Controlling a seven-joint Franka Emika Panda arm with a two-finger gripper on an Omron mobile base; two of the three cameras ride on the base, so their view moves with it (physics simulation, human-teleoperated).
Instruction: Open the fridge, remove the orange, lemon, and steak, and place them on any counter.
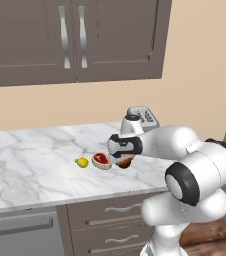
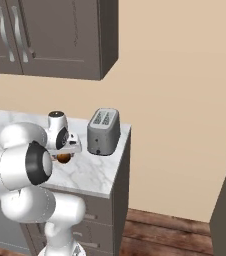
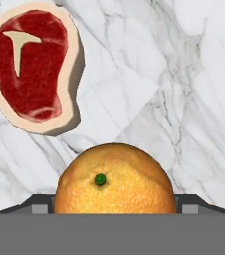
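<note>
Glossy white rounded arm [image 1: 185, 165] segments, black joint rings, small black cap on wrist.

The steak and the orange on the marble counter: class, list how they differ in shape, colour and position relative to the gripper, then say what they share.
The steak is a flat slab; the orange is round. The steak is red with a pale fat rim and a T-shaped bone mark; the orange is plain orange with a green stem dot. The orange sits between the tips of the gripper; the steak lies clear of them. Both rest on the counter.
</note>
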